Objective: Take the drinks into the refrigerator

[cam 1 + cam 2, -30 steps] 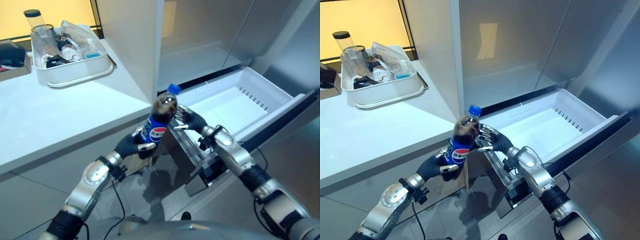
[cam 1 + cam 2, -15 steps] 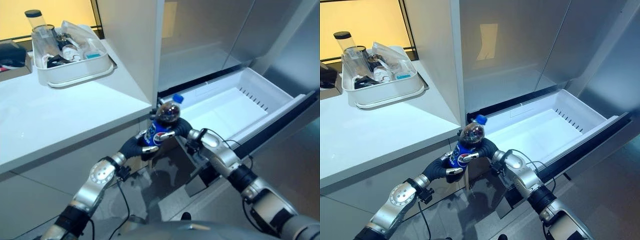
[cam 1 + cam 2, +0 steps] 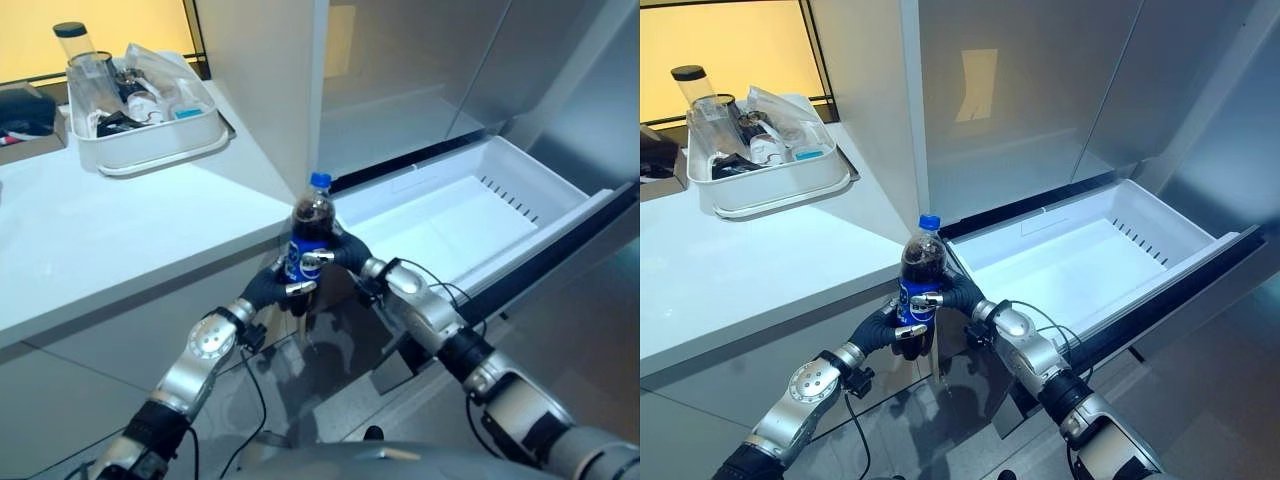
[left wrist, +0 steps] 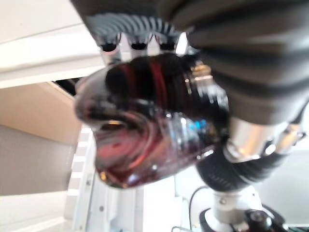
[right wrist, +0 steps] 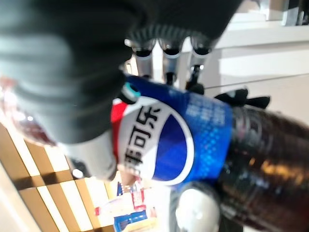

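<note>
**Inspector:** Starting at the left: a white bench carries a white tray of containers, well apart from the work. Status of the hands?

**Assessor:** Left hand is curled round the lower body of the cola bottle. Right hand is wrapped round the labelled middle from the opposite side. The bottle is upright, blue cap up, held in the air just beside the bench corner and near the open freezer drawer, not yet over it.

**Inspector:** Handling?

**Assessor:** Judged nearly full, so fairly heavy; smooth plastic, likely slippery and slightly yielding. The labelled waist looks the soundest hold.
</note>
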